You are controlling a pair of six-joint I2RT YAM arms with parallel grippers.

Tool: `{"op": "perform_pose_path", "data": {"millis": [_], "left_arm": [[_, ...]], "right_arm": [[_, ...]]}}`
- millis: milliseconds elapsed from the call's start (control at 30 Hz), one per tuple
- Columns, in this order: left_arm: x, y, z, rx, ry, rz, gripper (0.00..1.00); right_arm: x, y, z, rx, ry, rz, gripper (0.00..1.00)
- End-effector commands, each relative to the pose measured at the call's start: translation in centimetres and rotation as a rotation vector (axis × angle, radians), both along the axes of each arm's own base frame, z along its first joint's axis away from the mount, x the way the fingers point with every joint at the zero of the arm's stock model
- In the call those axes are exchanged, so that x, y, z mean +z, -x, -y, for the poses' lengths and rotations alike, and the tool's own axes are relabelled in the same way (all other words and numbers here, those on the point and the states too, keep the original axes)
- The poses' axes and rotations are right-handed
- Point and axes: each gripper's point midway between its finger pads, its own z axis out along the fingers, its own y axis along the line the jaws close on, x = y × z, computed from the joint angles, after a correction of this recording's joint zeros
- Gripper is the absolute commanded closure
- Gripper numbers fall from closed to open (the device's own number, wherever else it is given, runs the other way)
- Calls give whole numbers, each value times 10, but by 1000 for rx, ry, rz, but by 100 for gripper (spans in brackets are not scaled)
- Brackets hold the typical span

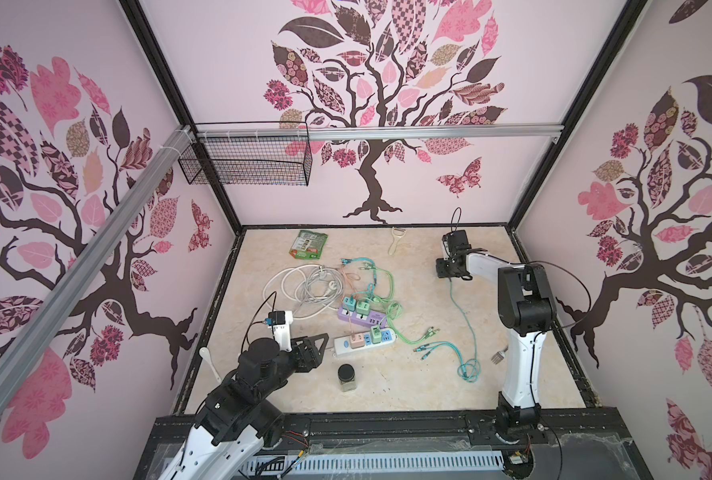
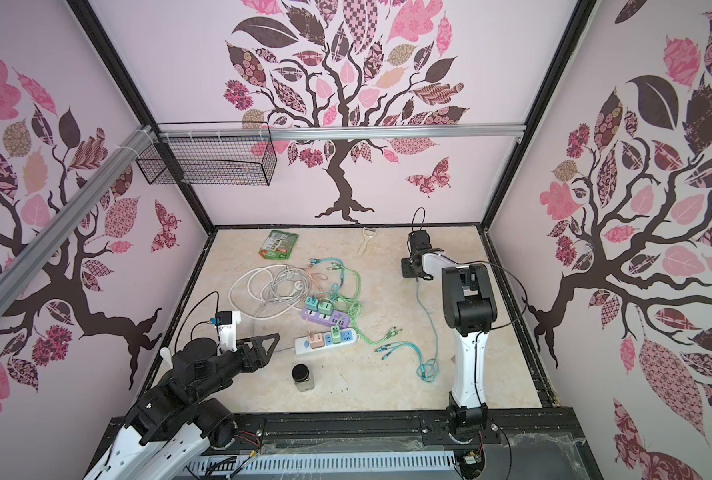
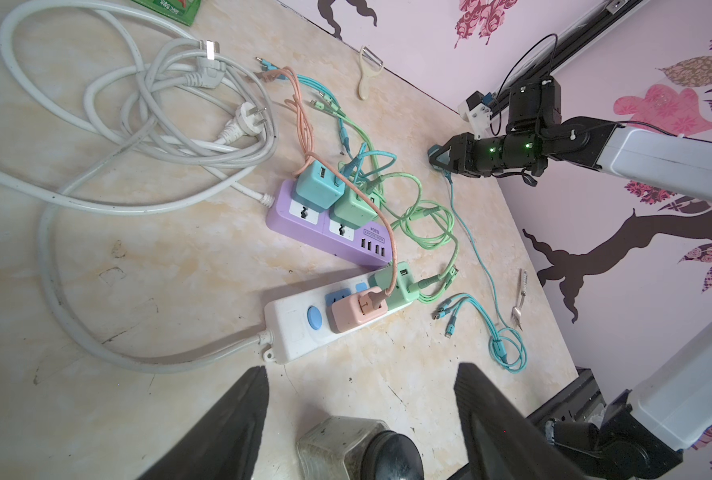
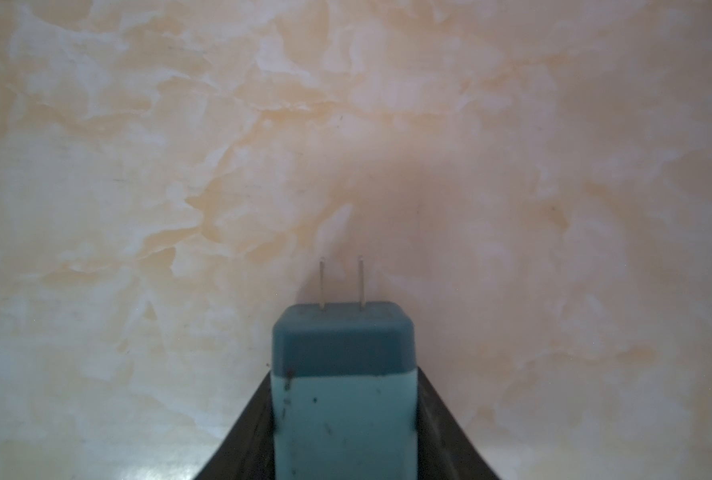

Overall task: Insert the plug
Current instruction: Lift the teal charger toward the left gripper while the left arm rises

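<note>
Plug (image 4: 344, 415) is the last stop on this sweep, so start at your left. Your left gripper (image 1: 321, 347) hovers over the front-left part of the table (image 1: 408, 386) with its jaws spread and nothing between them. In the left wrist view it (image 3: 360, 370) looks toward the near end of the white power strip (image 3: 292, 328), with a dark-lidded jar (image 3: 346, 449) just beside its fingers.

Move right and you meet that strip, which carries a pink adapter (image 3: 356, 311) and a green adapter (image 3: 396, 286). Just behind it lies the purple power strip (image 3: 337, 247), with two more adapters plugged in and two sockets showing free. A tangle of white cords (image 1: 304, 286) lies to its left and rear.

Further right, a teal cable (image 1: 466, 320) runs across the table from a coil near the front up to your right gripper (image 1: 445, 268), at the right rear and well apart from both strips. That gripper (image 4: 346, 372) is clamped on the teal plug, one finger on each side of its body. The two prongs (image 4: 362, 282) stick out past the fingertips toward the bare marbled table.
</note>
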Motion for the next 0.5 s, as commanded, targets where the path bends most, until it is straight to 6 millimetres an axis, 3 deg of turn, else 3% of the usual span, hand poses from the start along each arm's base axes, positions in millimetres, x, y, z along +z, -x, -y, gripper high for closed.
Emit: {"op": "perform_pose_path", "data": {"millis": [0, 200, 467], "left_arm": [[14, 0, 1, -6, 16, 19, 26], [15, -2, 7, -21, 20, -4, 26], [34, -11, 32, -117, 42, 13, 25]], "right_arm": [[62, 3, 1, -27, -53, 95, 73], [124, 30, -5, -26, -138, 219, 75], [175, 82, -34, 57, -211, 299, 76]]}}
